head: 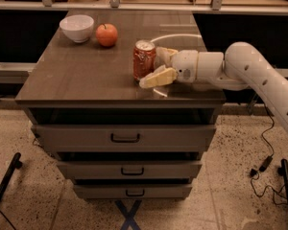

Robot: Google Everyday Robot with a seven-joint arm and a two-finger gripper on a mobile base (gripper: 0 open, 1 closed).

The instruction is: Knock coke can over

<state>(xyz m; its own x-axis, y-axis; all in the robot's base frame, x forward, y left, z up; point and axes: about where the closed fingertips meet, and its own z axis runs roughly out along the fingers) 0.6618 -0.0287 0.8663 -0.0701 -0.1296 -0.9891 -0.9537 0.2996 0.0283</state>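
Observation:
The coke can (144,60), red with a silver top, stands upright near the middle of the dark table top (86,75). My gripper (162,66) is low over the table, just right of the can, on a white arm (249,71) reaching in from the right. Its cream fingers are open: the near fingertip (156,78) lies by the can's lower right side, touching or almost touching it, and the far one (169,51) shows behind the can's right edge. Nothing is held.
A red-orange apple (107,35) and a white bowl (77,28) sit at the table's back left. Three drawers (125,138) are below the top. A rail runs behind the table. Cables lie on the floor at the right.

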